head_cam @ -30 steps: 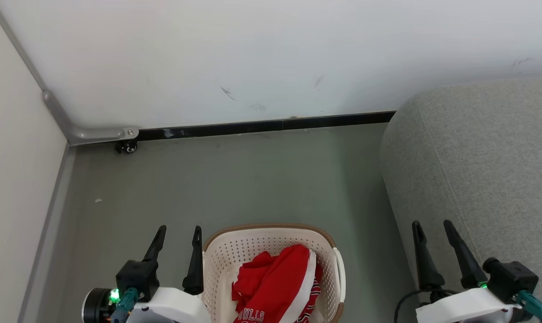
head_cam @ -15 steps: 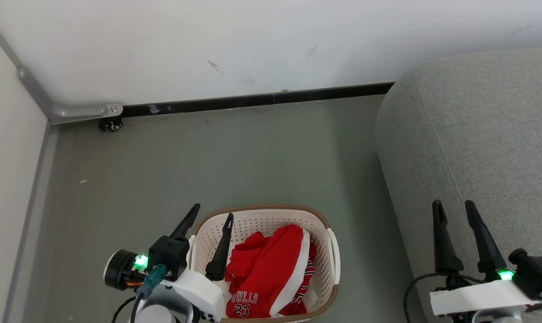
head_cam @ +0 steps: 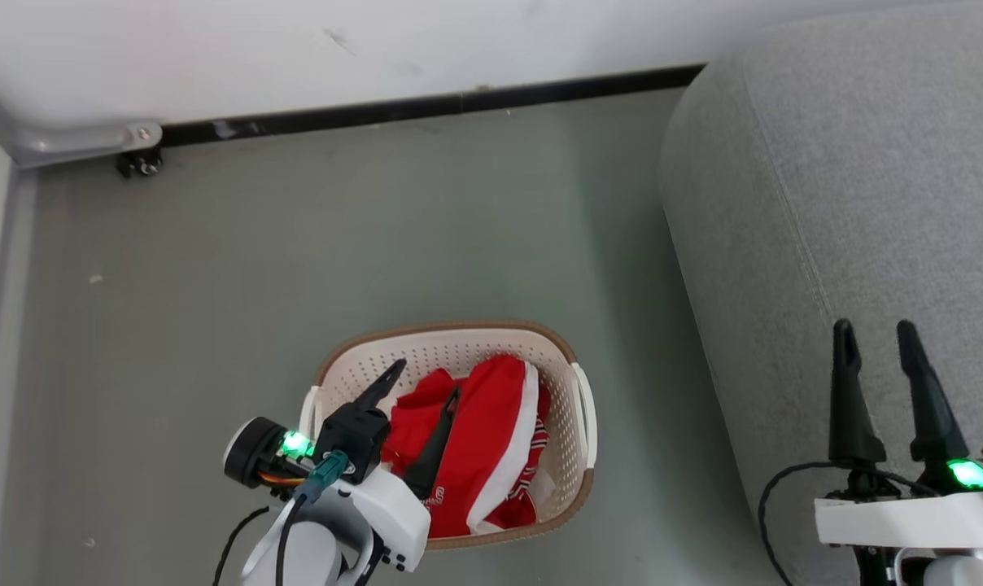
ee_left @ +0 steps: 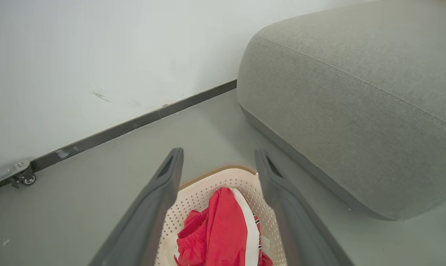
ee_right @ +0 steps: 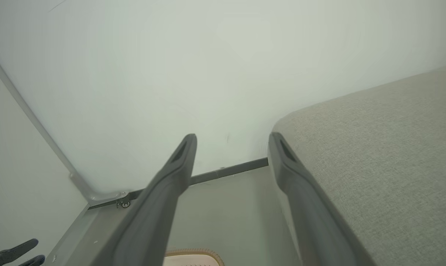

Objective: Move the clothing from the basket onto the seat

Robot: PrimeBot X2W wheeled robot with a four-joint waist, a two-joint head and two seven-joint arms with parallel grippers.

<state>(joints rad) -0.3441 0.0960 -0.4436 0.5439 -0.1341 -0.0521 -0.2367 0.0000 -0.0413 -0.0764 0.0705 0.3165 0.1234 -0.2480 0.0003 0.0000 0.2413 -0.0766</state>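
The cream perforated basket with its brown rim stands on the grey floor and holds the red clothing with white trim. My left gripper hangs open over the basket's left half. One finger is above the basket's inner wall and the other above the red fabric, with nothing between them. Its wrist view looks down past the left gripper onto the clothing in the basket. The grey seat fills the right side. My right gripper is open and empty above the seat's near edge.
A white wall with a black baseboard runs along the back. A small caster under a metal rail sits in the left corner. Bare grey floor surrounds the basket. A panel closes the left side.
The head camera has tilted down, shifting the whole scene up. My left gripper has swung from beside the basket's left wall to over the clothing. Both grippers stay open.
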